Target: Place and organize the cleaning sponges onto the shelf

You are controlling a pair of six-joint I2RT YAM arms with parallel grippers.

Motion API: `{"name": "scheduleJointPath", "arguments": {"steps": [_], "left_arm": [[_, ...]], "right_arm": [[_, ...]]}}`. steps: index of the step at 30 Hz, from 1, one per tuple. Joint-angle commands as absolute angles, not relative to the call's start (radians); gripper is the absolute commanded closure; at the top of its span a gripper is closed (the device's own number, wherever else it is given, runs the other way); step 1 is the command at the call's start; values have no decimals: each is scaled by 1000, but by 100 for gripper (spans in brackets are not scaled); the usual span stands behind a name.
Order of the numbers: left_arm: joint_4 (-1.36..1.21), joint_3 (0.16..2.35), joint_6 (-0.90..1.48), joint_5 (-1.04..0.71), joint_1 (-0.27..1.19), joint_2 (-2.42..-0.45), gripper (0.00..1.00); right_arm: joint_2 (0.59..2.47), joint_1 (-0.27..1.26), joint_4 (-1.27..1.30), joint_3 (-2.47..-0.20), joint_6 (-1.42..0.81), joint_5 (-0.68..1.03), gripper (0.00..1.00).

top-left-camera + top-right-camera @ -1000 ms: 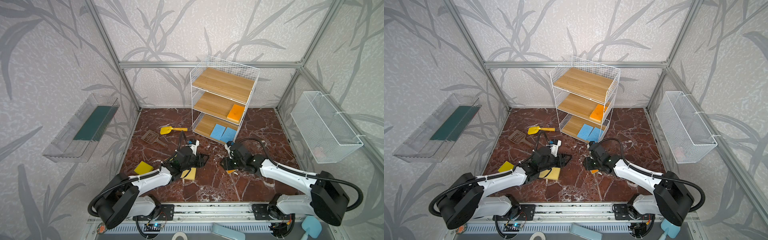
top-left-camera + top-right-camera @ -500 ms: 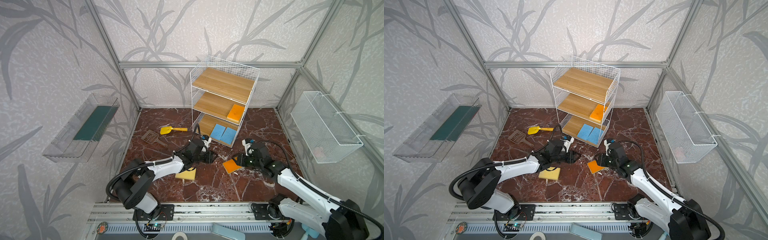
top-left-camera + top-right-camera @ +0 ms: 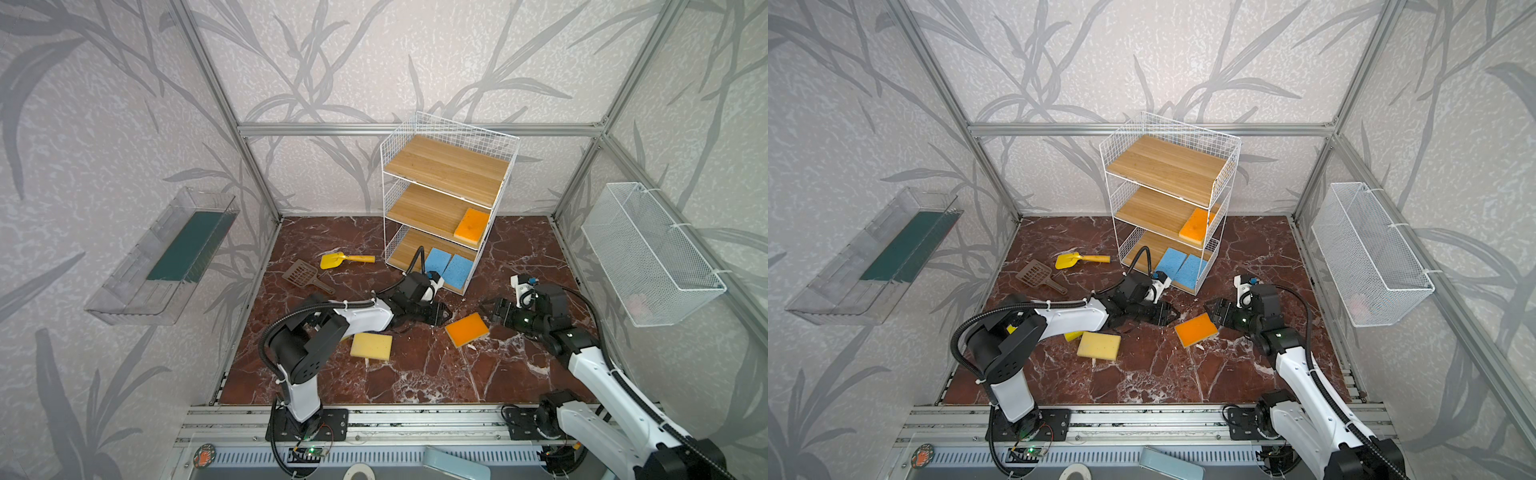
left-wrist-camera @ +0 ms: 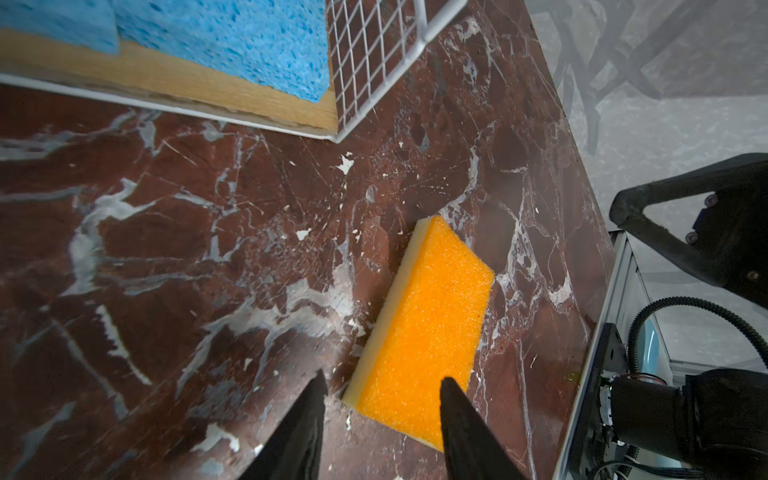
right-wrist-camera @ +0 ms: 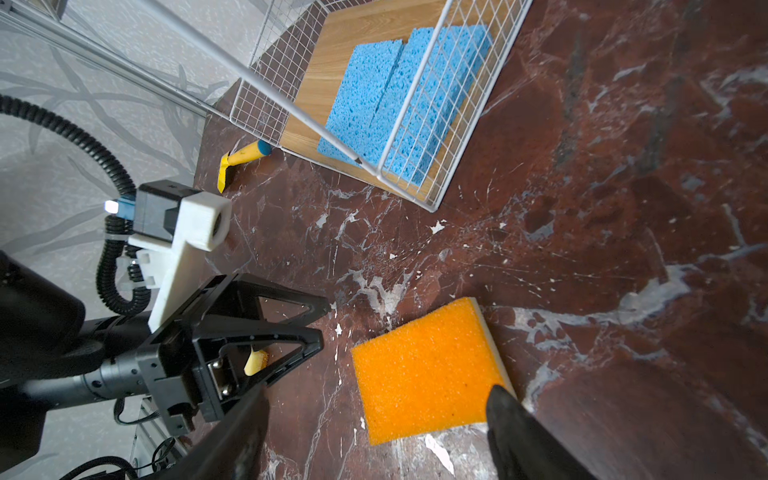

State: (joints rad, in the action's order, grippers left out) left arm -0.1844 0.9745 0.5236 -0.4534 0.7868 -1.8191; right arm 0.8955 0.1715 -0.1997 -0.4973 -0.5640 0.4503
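An orange sponge (image 3: 467,329) (image 3: 1196,329) lies flat on the marble floor between my two grippers. My left gripper (image 3: 442,314) (image 4: 383,378) is open and empty, its tips at the sponge's (image 4: 424,332) left corner. My right gripper (image 3: 490,309) (image 5: 378,390) is wide open at the sponge's (image 5: 428,370) right edge, holding nothing. A yellow sponge (image 3: 371,346) lies by the left arm. The shelf (image 3: 446,166) carries another orange sponge (image 3: 471,225) on its middle board and two blue sponges (image 3: 438,262) (image 3: 459,270) on the bottom board.
A yellow scoop (image 3: 347,259) and a brown slotted scoop (image 3: 301,274) lie left of the shelf. A clear tray (image 3: 166,257) hangs on the left wall, a white mesh basket (image 3: 648,253) on the right wall. Another yellow sponge (image 3: 1010,329) peeks from behind the left arm.
My right gripper has opened, let go of the orange sponge and drawn back to the right. The sponge now lies on the floor. My left gripper has moved right up to it.
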Motion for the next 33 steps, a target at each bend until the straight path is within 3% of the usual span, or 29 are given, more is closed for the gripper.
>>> {"name": "scheduleJointPath", "arguments": {"steps": [1,18,27,33], "left_arm": [[-156,1005,503,-489,805,-1847,53],[-83,1036,480,-405,868,-1912,59],[-67,1054,471,-377,884,-1917,85],[-21,1045,460,-361,885,-1857,94]], "right_arm": [[896,151,-153,-485,-561,499,18],[891,133,-118,-467,-575,533,17],[874,132,-123,-458,-569,517,17],[867,132,-133,-462,-566,508,17]]}}
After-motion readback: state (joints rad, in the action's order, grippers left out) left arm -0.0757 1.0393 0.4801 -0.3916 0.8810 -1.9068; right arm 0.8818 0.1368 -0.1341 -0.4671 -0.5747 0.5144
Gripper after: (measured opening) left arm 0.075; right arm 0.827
